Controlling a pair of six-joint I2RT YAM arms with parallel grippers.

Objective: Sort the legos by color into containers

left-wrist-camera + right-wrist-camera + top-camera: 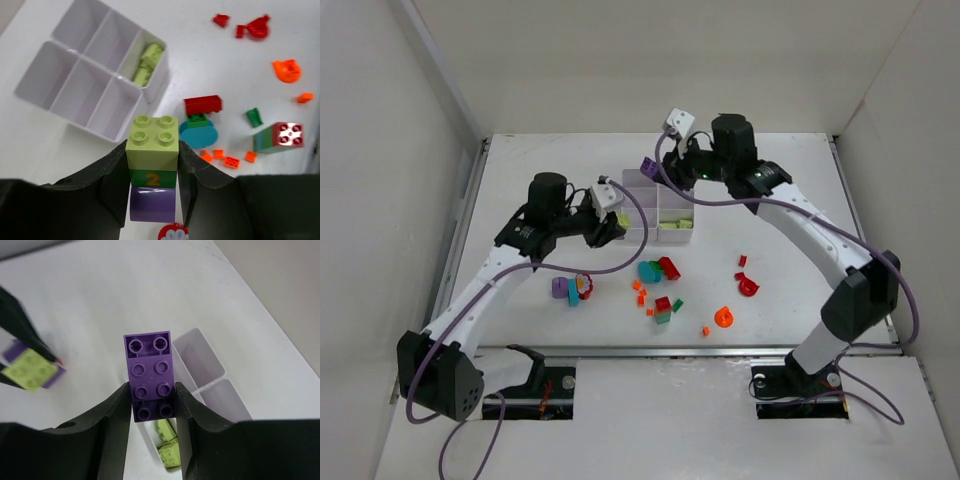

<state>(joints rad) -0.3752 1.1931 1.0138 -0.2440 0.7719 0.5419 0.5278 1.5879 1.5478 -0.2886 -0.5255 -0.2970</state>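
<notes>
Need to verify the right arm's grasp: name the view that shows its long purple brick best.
Right wrist: the long purple brick fills the centre, studs visible, clamped in the right end effector. Top external shows only a small purple speck. Left wrist misses it.

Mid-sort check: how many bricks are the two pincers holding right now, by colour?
Purple: 2, a long purple brick in the right pincer, and a purple brick at the bottom of the stack in the left pincer
Lime green: 1, the lime green brick on top of that stack
Dark green: 1, the dark green brick in the middle, marked 2
Total: 4
</notes>
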